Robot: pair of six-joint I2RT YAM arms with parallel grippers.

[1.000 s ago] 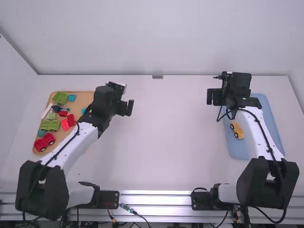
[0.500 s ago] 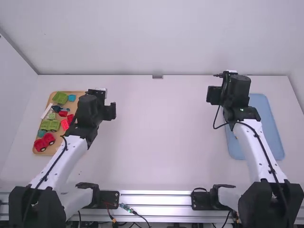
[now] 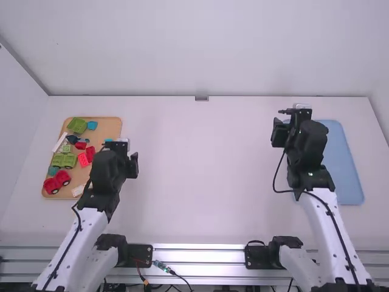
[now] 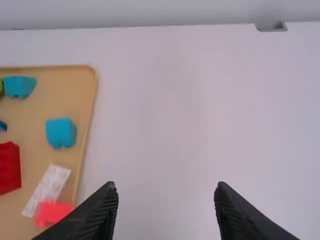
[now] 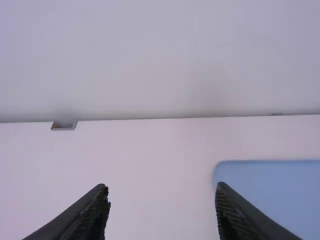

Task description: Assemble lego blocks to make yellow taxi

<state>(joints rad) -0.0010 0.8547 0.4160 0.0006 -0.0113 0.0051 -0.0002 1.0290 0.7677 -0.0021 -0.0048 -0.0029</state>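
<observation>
Item: wooden tray [image 3: 112, 126], on the left of the counter [image 3: 200, 176], its long side running away from the arm bases.
Contents: green block [image 3: 77, 125] and blue block [image 3: 92, 125] at the far end; green car [image 3: 64, 160] midway; red car [image 3: 56, 182] at the near end, set aslant; teal block [image 4: 61, 132] by the inner edge.
Item: left hand [image 4: 166, 187], fingers apart, nothing between them, just off the inner side of the wooden tray. The load of blocks lies to its left; this is by far the nearer hand to them.
Item: right hand [image 5: 161, 189], fingers likewise apart and unladen, by the inner, far part of the blue tray [image 3: 343, 167], whose long side also runs away from the bases, slightly canted. From it, the wooden tray is well apart, across the counter.
Taxi: place and state of build, cannot tell.
Remark: any further pick from the wooden tray would likely fall to the left hand, turning leftward; work at the blue tray, to the right hand.
</observation>
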